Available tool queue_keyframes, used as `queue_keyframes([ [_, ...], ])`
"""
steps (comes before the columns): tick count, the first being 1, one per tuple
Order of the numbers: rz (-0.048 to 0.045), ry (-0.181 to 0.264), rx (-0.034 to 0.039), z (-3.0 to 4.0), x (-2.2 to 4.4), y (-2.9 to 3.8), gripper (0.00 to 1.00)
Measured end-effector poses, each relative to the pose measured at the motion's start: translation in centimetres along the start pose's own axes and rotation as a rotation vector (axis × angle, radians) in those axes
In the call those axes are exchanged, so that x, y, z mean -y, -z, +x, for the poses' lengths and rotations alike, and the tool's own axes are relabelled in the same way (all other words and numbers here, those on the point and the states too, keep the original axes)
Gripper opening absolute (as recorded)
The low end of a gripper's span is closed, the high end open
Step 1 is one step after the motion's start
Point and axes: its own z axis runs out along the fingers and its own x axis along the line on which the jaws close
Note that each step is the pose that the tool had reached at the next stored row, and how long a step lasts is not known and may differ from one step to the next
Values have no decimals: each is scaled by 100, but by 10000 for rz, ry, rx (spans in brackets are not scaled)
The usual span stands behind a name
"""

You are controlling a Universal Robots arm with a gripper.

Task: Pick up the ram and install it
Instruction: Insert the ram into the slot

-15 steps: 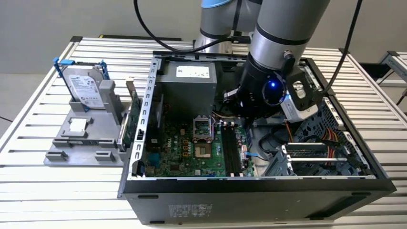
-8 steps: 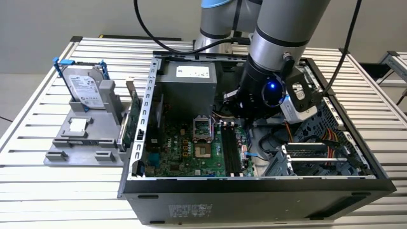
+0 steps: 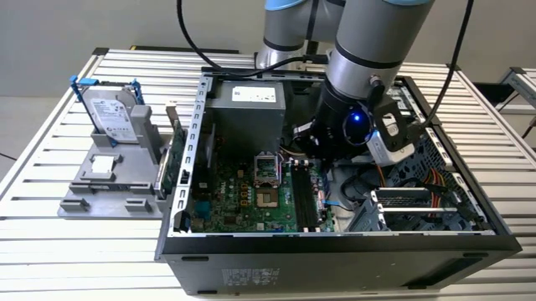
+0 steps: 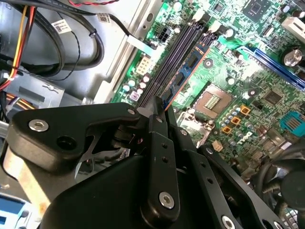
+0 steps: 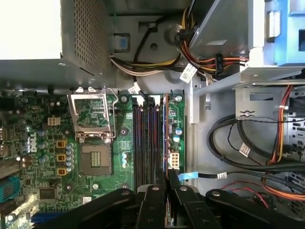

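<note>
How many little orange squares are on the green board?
3 orange squares, in a line on the motherboard beside the processor socket: one end, the middle, the other end. More may hide behind the gripper holding the ram.

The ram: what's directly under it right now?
The ram stands edge-down in the jaws of the gripper, over the memory slots of the motherboard. The gripper covers its near end, so seating there is hidden.

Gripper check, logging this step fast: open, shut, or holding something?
Gripper: shut on the ram, held over the motherboard's memory slots.
</note>
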Motion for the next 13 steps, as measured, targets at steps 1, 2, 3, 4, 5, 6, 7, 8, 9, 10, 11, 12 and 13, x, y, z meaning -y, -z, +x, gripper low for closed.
queue_keyframes([
  [1,2,3,-1,0,1,-10,0],
  [2,2,4,-1,0,2,-20,0],
  [3,2,4,0,1,3,-31,0],
  [4,1,5,-1,1,4,-41,0],
  [5,2,6,-1,0,5,-51,0],
  [6,2,6,-1,0,6,-63,0],
  [7,1,5,0,0,7,-76,0],
  [8,1,6,-1,0,7,-86,0],
  [9,1,6,-1,0,8,-93,0],
  [10,2,6,0,0,9,-99,0],
  [11,2,6,-1,0,9,-104,0],
  [12,1,6,-1,0,10,-112,0],
  [13,1,6,0,0,10,-121,0],
])
